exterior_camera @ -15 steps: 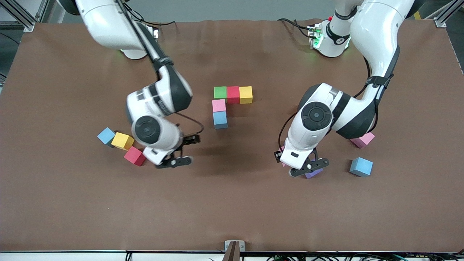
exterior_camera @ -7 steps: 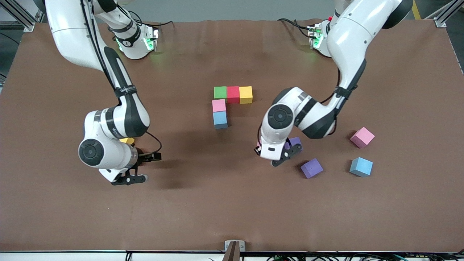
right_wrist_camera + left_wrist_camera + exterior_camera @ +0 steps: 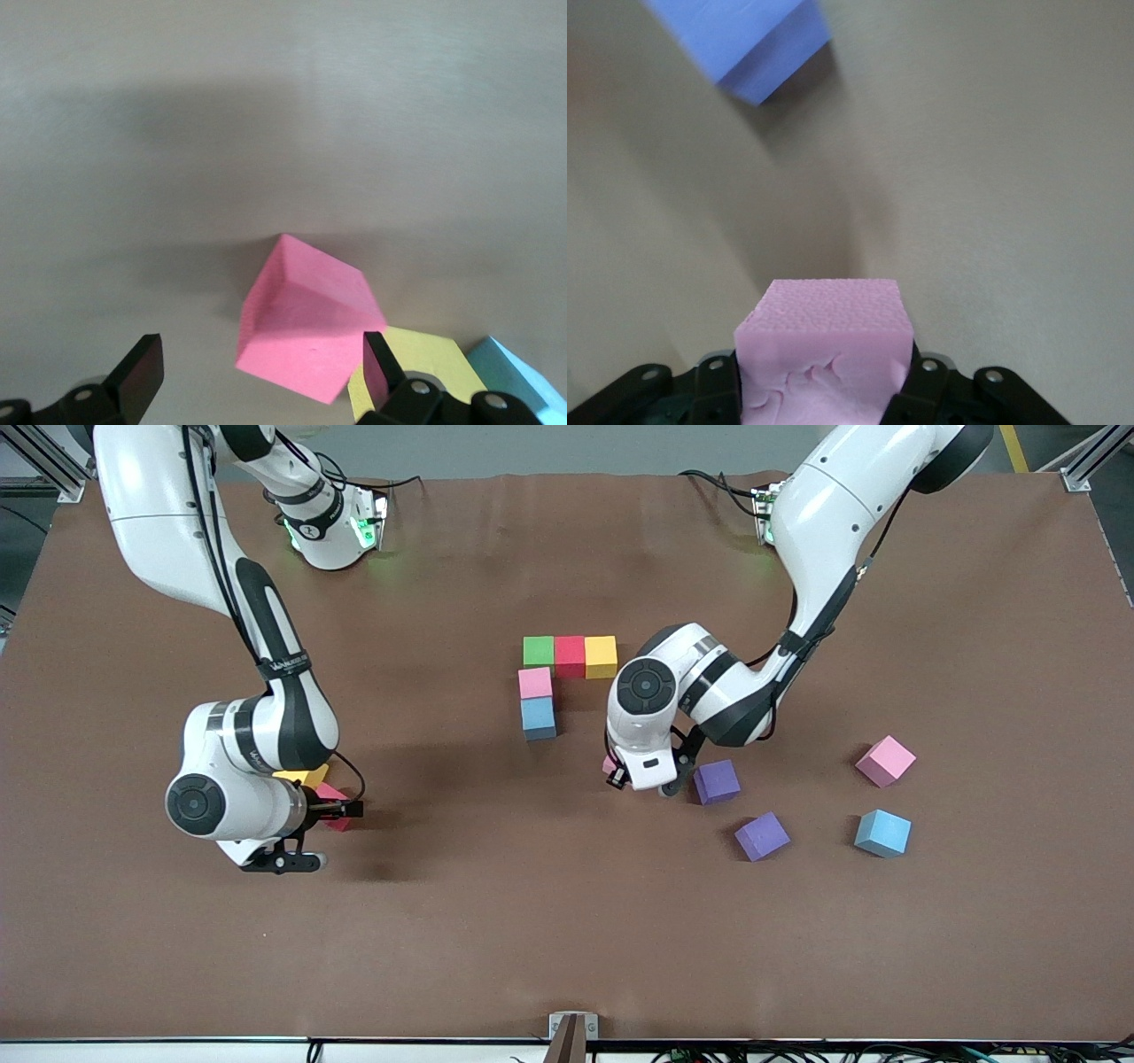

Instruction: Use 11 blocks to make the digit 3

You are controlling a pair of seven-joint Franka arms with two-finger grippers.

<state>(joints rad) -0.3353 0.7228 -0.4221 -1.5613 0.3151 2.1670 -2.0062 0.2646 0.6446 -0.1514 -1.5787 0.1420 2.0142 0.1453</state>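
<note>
Five blocks make an L at mid-table: green (image 3: 538,651), red (image 3: 570,655) and yellow (image 3: 601,655) in a row, with pink (image 3: 534,683) and light blue (image 3: 538,717) below the green. My left gripper (image 3: 642,779) (image 3: 824,394) is shut on a pink block (image 3: 824,341) (image 3: 609,764), over bare mat beside a purple block (image 3: 716,781) (image 3: 744,44). My right gripper (image 3: 292,841) (image 3: 260,376) is open above a loose red block (image 3: 306,332) (image 3: 335,815). A yellow block (image 3: 416,363) (image 3: 306,775) and a light blue one (image 3: 518,372) lie beside the red.
Toward the left arm's end lie a second purple block (image 3: 762,836), a pink block (image 3: 885,761) and a light blue block (image 3: 882,833). The brown mat (image 3: 567,921) covers the table. The right arm's wrist hides most of the cluster under it in the front view.
The left gripper has carried the pink block away from the purple blocks toward the L. The right gripper has swung toward its own end, over the red, yellow and light blue cluster.
</note>
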